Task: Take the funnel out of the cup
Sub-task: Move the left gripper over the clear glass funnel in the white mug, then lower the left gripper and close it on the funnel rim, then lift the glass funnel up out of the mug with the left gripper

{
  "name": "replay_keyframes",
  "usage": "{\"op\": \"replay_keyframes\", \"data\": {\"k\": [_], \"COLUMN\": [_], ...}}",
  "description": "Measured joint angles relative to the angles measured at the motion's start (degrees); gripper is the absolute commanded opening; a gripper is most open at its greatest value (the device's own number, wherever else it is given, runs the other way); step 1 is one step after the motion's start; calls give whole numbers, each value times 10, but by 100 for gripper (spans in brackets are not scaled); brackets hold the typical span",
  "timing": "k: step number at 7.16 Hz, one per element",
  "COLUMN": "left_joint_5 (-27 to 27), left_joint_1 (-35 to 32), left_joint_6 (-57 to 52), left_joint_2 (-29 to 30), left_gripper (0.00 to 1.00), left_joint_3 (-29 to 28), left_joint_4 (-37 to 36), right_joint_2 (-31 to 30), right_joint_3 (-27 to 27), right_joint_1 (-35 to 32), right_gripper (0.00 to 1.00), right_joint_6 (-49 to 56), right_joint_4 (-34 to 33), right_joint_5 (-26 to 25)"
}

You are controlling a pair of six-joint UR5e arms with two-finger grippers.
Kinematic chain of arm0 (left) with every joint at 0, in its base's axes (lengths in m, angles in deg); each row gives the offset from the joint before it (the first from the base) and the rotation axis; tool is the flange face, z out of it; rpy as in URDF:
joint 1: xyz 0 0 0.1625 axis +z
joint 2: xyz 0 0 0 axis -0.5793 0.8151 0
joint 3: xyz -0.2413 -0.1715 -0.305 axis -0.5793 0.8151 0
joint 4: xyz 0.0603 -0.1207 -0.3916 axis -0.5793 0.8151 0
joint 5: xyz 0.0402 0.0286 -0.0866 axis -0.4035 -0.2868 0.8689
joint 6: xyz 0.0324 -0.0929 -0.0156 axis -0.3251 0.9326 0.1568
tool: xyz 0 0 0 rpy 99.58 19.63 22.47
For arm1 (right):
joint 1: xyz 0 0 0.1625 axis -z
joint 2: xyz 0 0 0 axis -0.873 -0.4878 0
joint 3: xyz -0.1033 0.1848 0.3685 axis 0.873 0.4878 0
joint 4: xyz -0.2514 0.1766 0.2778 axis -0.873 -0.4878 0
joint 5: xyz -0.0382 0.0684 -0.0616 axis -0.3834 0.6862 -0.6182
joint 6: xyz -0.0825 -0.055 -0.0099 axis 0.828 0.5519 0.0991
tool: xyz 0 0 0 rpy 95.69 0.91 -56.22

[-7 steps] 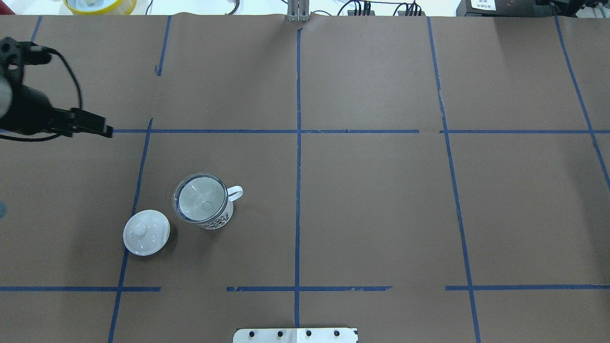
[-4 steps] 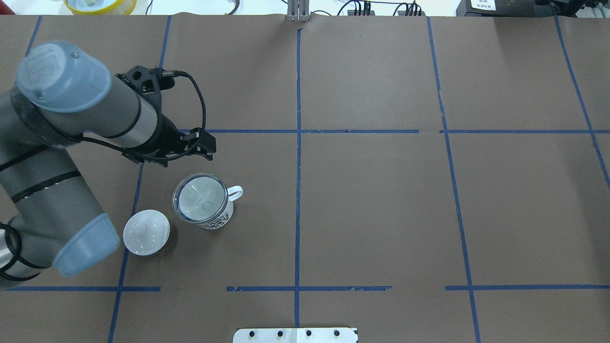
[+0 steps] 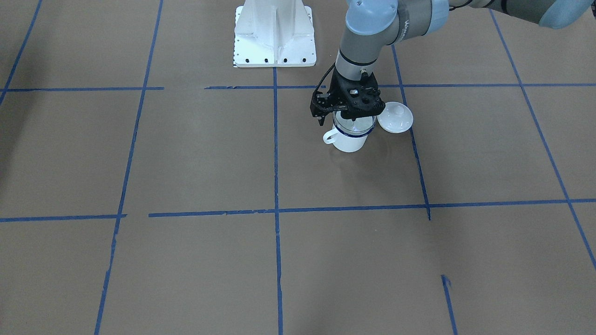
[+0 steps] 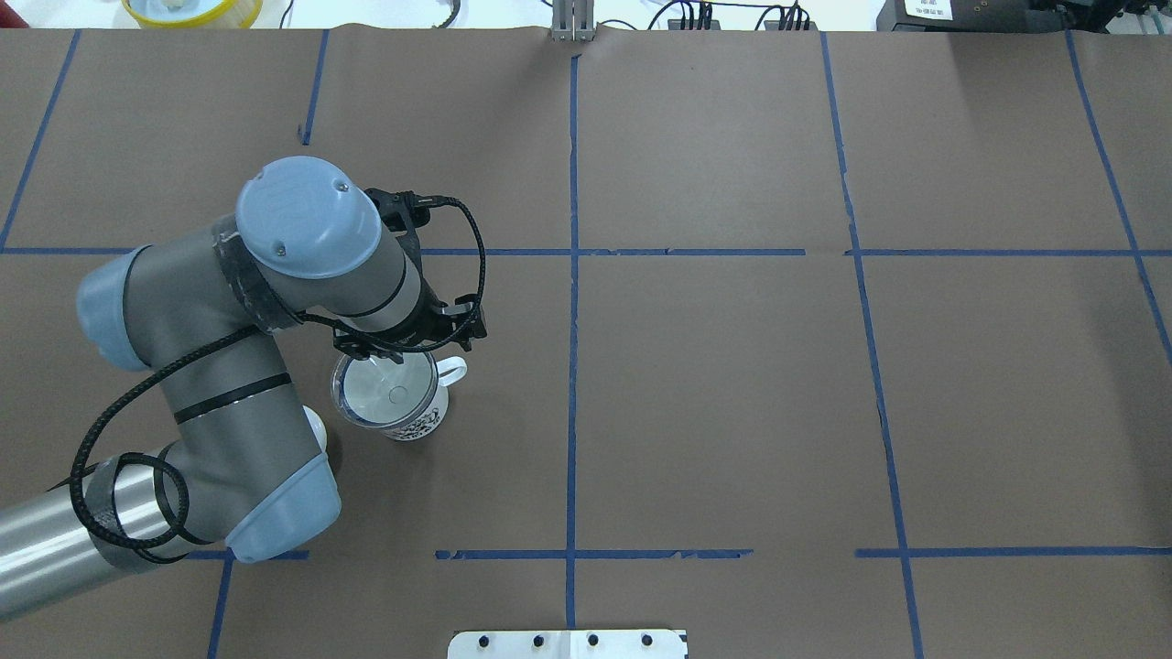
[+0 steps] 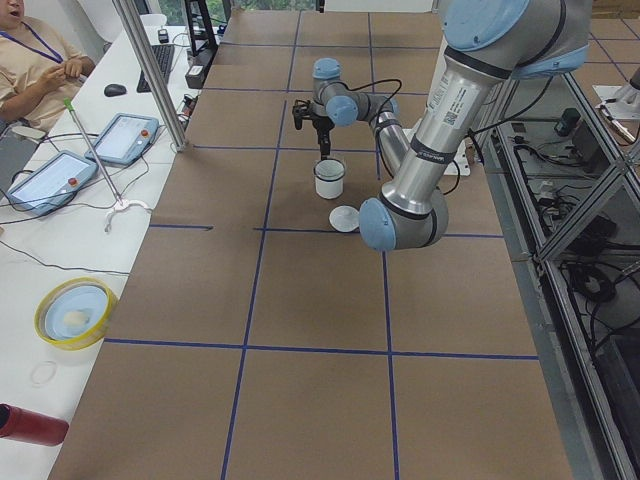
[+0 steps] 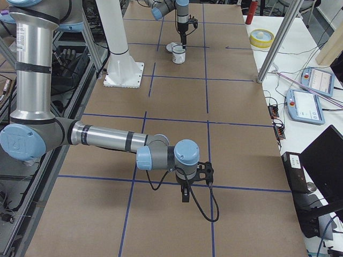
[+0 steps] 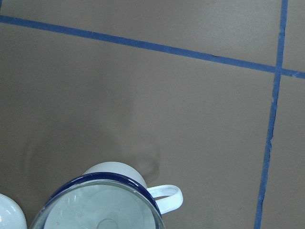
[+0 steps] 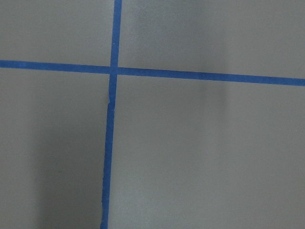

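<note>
One right gripper (image 6: pixel 185 199), right-side view only

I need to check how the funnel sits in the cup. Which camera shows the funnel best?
Overhead exterior: the funnel shows its bowl and stem hole inside the cup. The left wrist view crops it at the bottom edge; in the front-facing view the left gripper largely masks it; side views show it tiny, right wrist nothing.

Glossy ware on matt paper
The funnel (image 4: pixel 383 392) is clear, shiny plastic; the cup (image 3: pixel 348 142) smooth white enamel (dark blue rim); the brown table paper (image 4: pixel 732 394) looks matt.
</note>
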Motion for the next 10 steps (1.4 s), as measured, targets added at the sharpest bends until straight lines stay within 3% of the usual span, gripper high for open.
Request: {"op": "replay_keyframes", "data": {"k": [1, 5, 8, 10], "left_joint_5": [-3, -7, -6, -50], "left_joint_1": [5, 5, -22, -62], "left_joint_6": [0, -2, 1, 120], "left_joint_2": [1, -2, 0, 0], "left_gripper": [0, 0, 0, 0], "left_joint_3": [-9, 8, 108, 143], "left_joint_4": [4, 2, -81, -75], "right_joint_2": [0, 0, 0, 0], "right_joint_3": [0, 0, 0, 0], "right_joint_1": [0, 0, 0, 0], "right_gripper": [100, 100, 100, 100], "right_joint_6": [0, 0, 0, 0], "right_joint_4": [0, 0, 0, 0], "right_joint_5": [0, 0, 0, 0]}}
